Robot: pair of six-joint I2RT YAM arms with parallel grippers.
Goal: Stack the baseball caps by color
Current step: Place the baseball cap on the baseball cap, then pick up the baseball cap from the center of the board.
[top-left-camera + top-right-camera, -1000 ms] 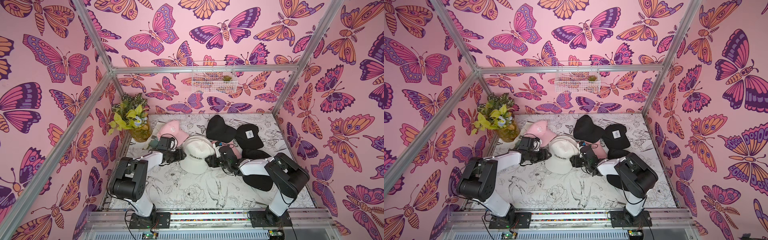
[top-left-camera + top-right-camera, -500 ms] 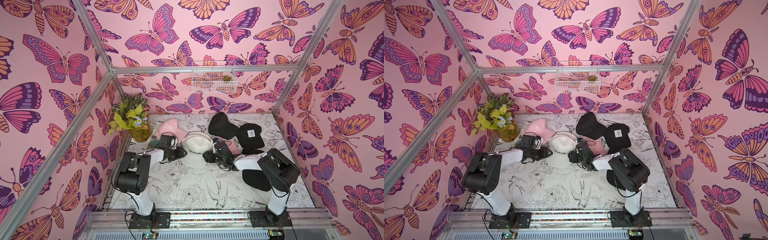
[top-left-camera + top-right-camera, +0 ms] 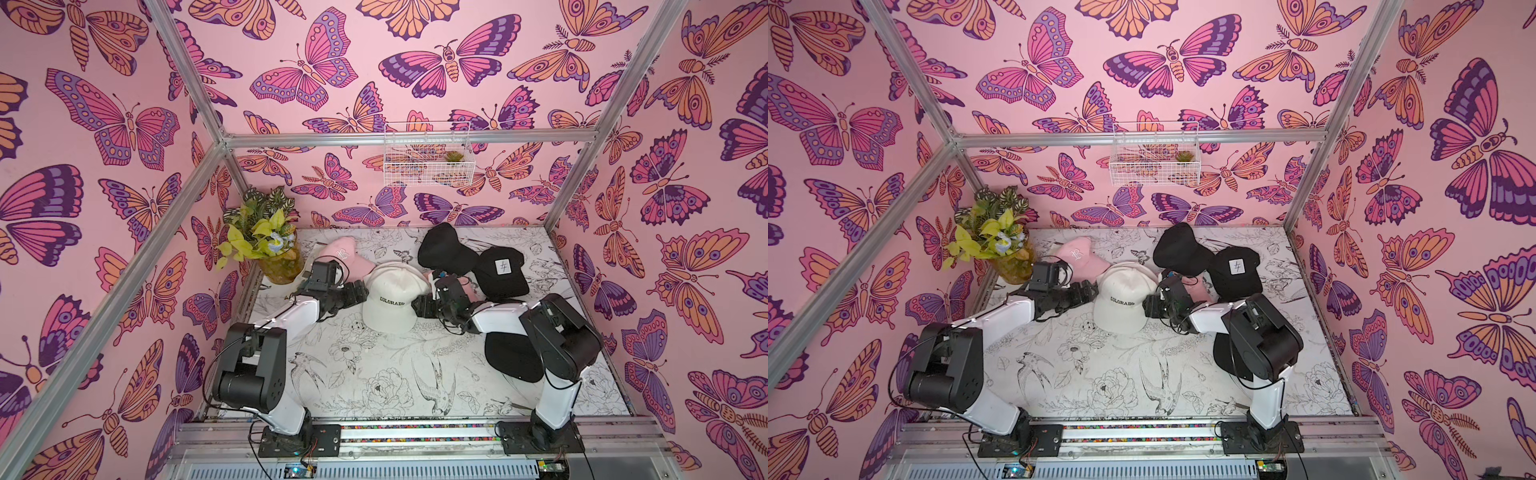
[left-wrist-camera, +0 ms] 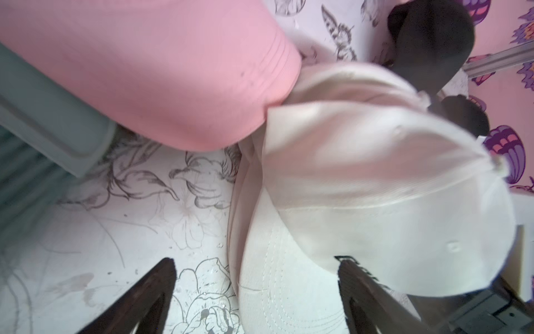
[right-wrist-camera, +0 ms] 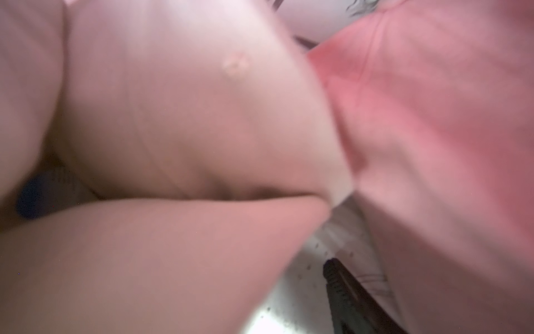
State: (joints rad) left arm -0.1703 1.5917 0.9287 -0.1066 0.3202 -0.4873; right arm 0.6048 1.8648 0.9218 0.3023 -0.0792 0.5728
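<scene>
A cream cap lettered COLORADO [image 3: 392, 297] [image 3: 1121, 299] lies mid-table on top of another cream cap [image 4: 277, 292]. My left gripper [image 3: 358, 291] [image 4: 257, 277] stands open at its left side, with the lower brim lying loose between the spread fingers [image 4: 161, 286]. My right gripper [image 3: 419, 305] is at the cap's right edge. One finger [image 5: 338, 286] shows clear of the fabric, and the cream cap [image 5: 173, 115] hides the other. A pink cap [image 3: 343, 255] lies behind the left gripper, and another pink cap [image 5: 448, 144] lies beside the right. Black caps [image 3: 442, 249] [image 3: 500, 270] [image 3: 513, 357] lie on the right.
A potted plant [image 3: 266, 245] stands in the back left corner, close to my left wrist. A white wire basket [image 3: 428, 153] hangs on the back wall. Butterfly-papered walls and aluminium rails [image 3: 399, 139] enclose the flower-printed table [image 3: 374, 374].
Both grippers carried the COLORADO cap a little toward the back, onto the other cream cap. The left jaws have spread wide and let it go.
</scene>
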